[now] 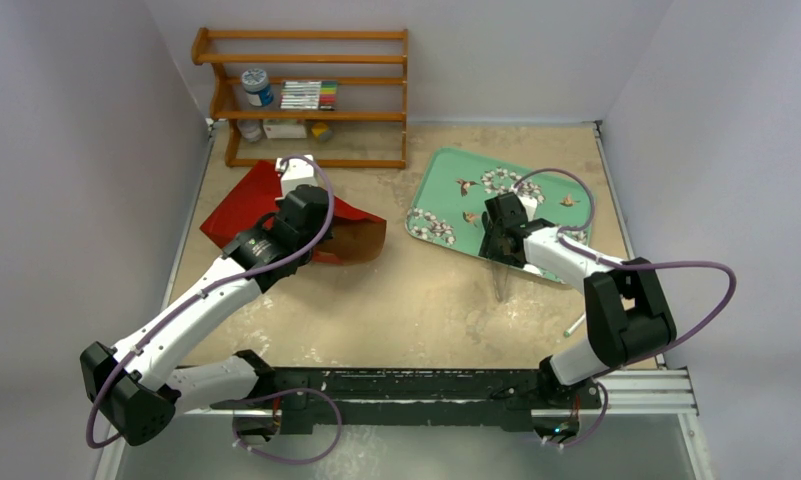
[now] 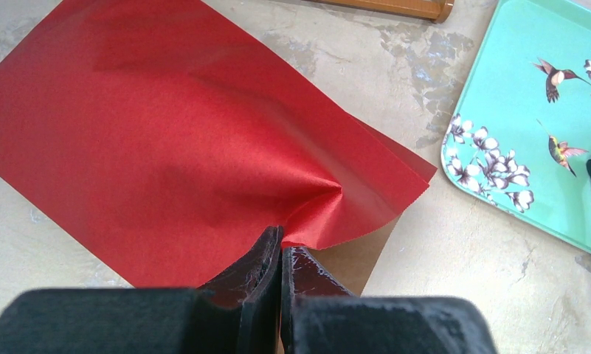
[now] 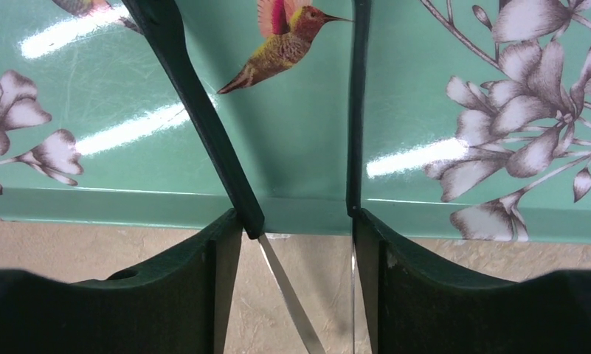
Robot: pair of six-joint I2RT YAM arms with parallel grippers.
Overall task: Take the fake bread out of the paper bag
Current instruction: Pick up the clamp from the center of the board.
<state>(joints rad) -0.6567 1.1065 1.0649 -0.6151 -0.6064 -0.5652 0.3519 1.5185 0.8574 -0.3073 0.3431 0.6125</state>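
Note:
The red paper bag lies at the back left, its brown kraft inside showing at the mouth. My left gripper is shut on the bag's upper rim, and the paper puckers at the pinch in the left wrist view; the bag fills much of that view. No fake bread shows in any view. My right gripper is at the near edge of the green tray, holding a pair of tongs whose dark arms reach over the tray. Their metal end points toward me.
A wooden shelf with a jar, markers and small items stands at the back left, just behind the bag. The flower-and-hummingbird tray lies right of the bag mouth. Grey walls close the table on three sides.

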